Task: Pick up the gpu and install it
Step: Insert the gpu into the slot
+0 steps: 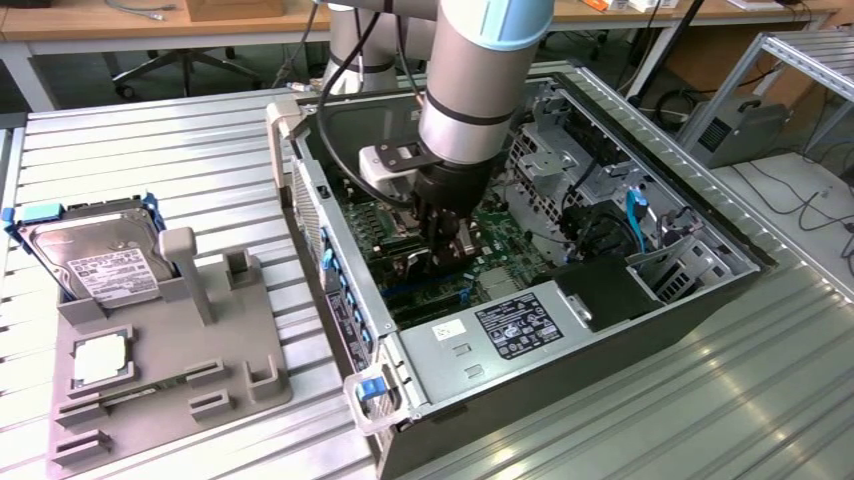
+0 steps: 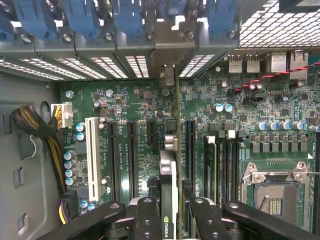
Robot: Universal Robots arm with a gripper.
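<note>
1. The gpu (image 2: 169, 172) is clenched edge-on between the fingers (image 2: 148, 215) of the gripper (image 2: 169, 207), which is held deep inside the case (image 1: 350, 330).
2. The card is seen running straight ahead of the gripper over the motherboard (image 2: 130, 107). Its far end is met by the rear frame (image 2: 75, 47) beneath the blue latches (image 2: 125, 15).
3. Whether its lower edge is already seated cannot be told. It is judged to be at or just above a slot, with black slots (image 2: 132, 155) close on either side of the gripper.
4. For a clean seating, the card is best kept upright and parallel to those slots, so that its contact edge is not caught on a slot's lip.
5. Pressure is best applied straight down and evenly, with the bracket end guided into its opening rather than forced against the frame.
6. A firm grip is advised until the card is felt to sit level.
</note>
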